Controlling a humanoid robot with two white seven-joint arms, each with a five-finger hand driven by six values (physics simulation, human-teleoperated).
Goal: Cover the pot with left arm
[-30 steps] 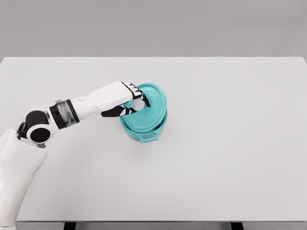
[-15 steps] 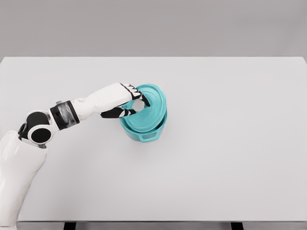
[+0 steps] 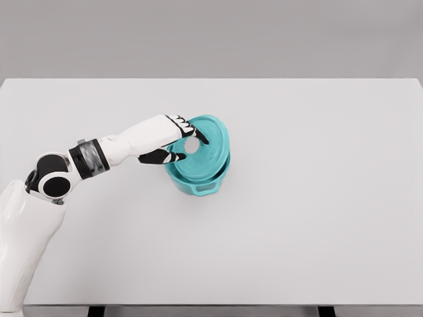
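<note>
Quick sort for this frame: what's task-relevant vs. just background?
In the job:
- round teal pot
- round teal lid with a white knob, tilted on the pot's rim
- left hand, fingers at the knob

Just there:
- white table, which carries the pot
- nothing else lies on it; the right arm is out of view

The left hand [image 3: 177, 144] has loosened — its fingers opening off the lid [image 3: 203, 149] knob.
</note>
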